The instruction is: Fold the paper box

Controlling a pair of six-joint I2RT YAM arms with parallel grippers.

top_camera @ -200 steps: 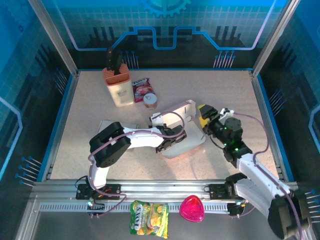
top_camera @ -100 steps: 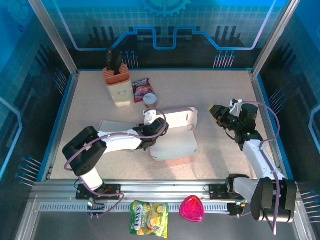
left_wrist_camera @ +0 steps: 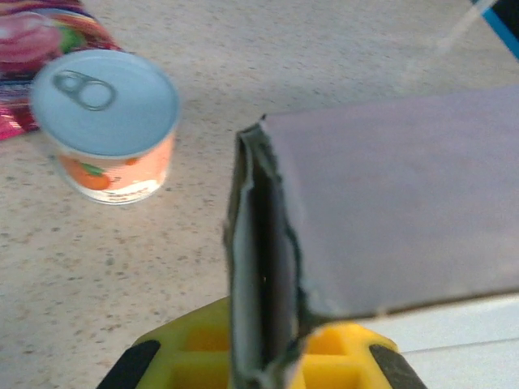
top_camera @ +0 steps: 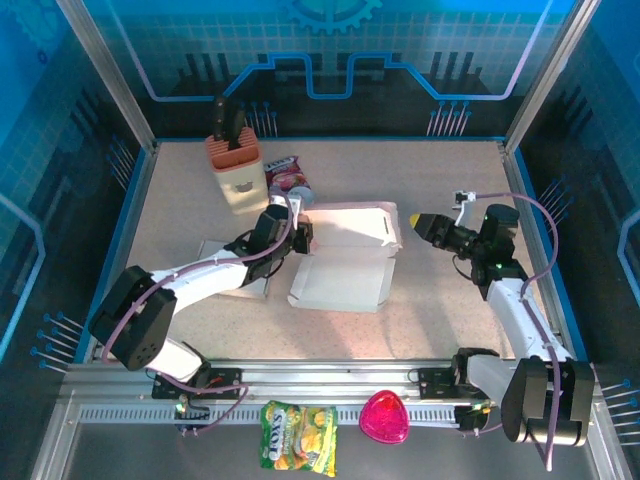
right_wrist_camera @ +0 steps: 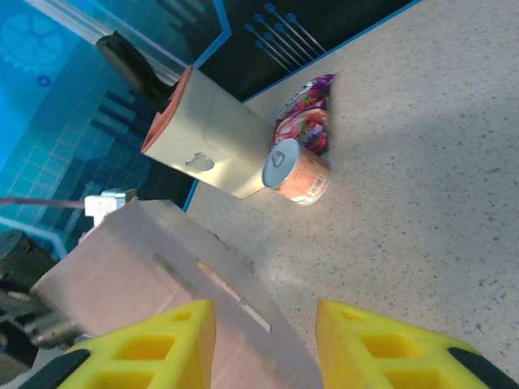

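Pale grey-white paper box (top_camera: 345, 285) sits mid-table on the speckled beige tabletop (top_camera: 450, 180). It is matte card: one panel lies flat, and a long rear panel stands up along its far edge. A thin slot is cut near the right end of that upright panel.

Left gripper (top_camera: 303, 232) is clamped on the left end of the upright panel. In the left wrist view, the yellow ribbed plastic pads (left_wrist_camera: 340, 348) are pressed together on the panel's edge. That edge looks like two card layers, rough and slightly frayed, with a dark seam between them.

Right gripper (top_camera: 420, 222) sits just beside the right end of the same panel. Its yellow lattice-moulded fingers (right_wrist_camera: 154, 344) are apart with nothing pinched between them. Can't tell whether a tip touches the card.

Rest of the table:
- Small round tin (top_camera: 300, 197) with a silvery pull-tab lid and an orange-printed label. It stands upright just behind the box's left end.
- Glossy pink-red foil snack pouch (top_camera: 283, 175), lying flat, touching or just behind the tin.
- Beige rectangular knife block (top_camera: 235, 170) with an orange top and a black handle sticking out, far-left of the box.
- Crinkly green-yellow candy bag (top_camera: 298, 435) and a shiny pink heart-shaped piece (top_camera: 384, 418), both on the front rail between the arm bases.
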